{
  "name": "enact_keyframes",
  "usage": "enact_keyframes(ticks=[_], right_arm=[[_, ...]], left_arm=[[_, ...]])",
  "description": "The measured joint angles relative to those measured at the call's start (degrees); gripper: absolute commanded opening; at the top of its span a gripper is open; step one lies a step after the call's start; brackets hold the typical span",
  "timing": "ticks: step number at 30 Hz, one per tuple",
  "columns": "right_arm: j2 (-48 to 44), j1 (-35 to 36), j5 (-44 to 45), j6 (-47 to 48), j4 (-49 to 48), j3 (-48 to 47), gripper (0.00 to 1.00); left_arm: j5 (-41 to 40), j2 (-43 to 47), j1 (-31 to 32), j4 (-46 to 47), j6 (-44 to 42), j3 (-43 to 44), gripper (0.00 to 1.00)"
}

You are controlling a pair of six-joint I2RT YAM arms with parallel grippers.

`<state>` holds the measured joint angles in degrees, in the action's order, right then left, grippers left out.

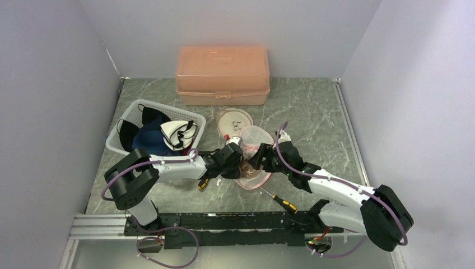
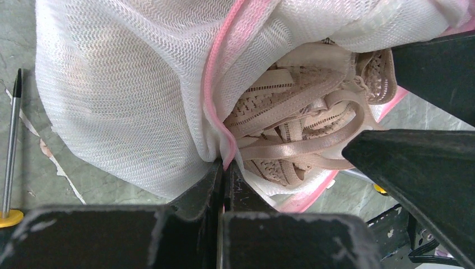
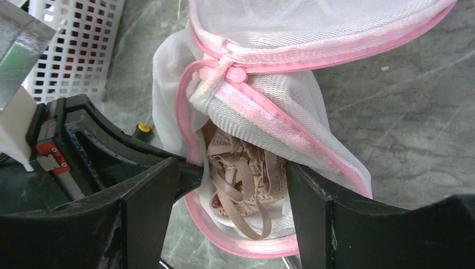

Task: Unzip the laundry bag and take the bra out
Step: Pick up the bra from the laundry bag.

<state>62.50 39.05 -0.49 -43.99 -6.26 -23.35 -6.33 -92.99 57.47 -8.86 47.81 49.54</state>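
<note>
Where the two arms meet at mid-counter [image 1: 313,112], the bag [image 1: 256,138] lies between them, its pink-edged mouth unzipped and gaping. The bra [image 1: 250,170] is inside, a beige tangle of straps and lace showing through the gap.

The left tool [image 1: 231,160] is fully closed, pinching the bag at the rim. In the left wrist view, its tips [image 2: 224,168] meet on the pink trim and white mesh of the bag [image 2: 123,84], right beside the bra [image 2: 291,123]. A strap loops out toward the black fingers [image 2: 414,162] of the other arm on the right.

The right tool [image 1: 262,158] stands wide apart and grips nothing. In its wrist view, the tool [image 3: 232,182] straddles the bag [image 3: 269,106], one finger on each side of the mouth, with the bra [image 3: 241,174] in between. Whether those fingers press the mesh I cannot tell. A pink pull [image 3: 238,73] sits at the top of the opening, where the zip edges meet.

A white basket [image 1: 127,112] of clothes sits left of the bag, close to the left arm. A peach box [image 1: 223,73] rests against the back wall. A screwdriver [image 1: 284,203] lies near the right arm, in front of the bag. Another yellow-handled one [image 1: 203,184] lies under the left arm.
</note>
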Motion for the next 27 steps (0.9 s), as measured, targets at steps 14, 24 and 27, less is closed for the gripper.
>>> enact_keyframes(ticks=[14,24,27], right_arm=[[2.67,0.0,0.39,-0.2,-0.5,2.29,0.74],[9.57,0.0,-1.51,-0.17,-5.09,2.25,0.54],[11.32,-0.02,-1.99,-0.15,-6.03,1.49,0.5]], left_arm=[[-0.02,0.0,0.07,0.0,0.0,0.0,0.03],[0.0,0.0,0.11,0.0,0.02,0.0,0.03],[0.0,0.0,0.11,0.0,0.02,0.0,0.03]])
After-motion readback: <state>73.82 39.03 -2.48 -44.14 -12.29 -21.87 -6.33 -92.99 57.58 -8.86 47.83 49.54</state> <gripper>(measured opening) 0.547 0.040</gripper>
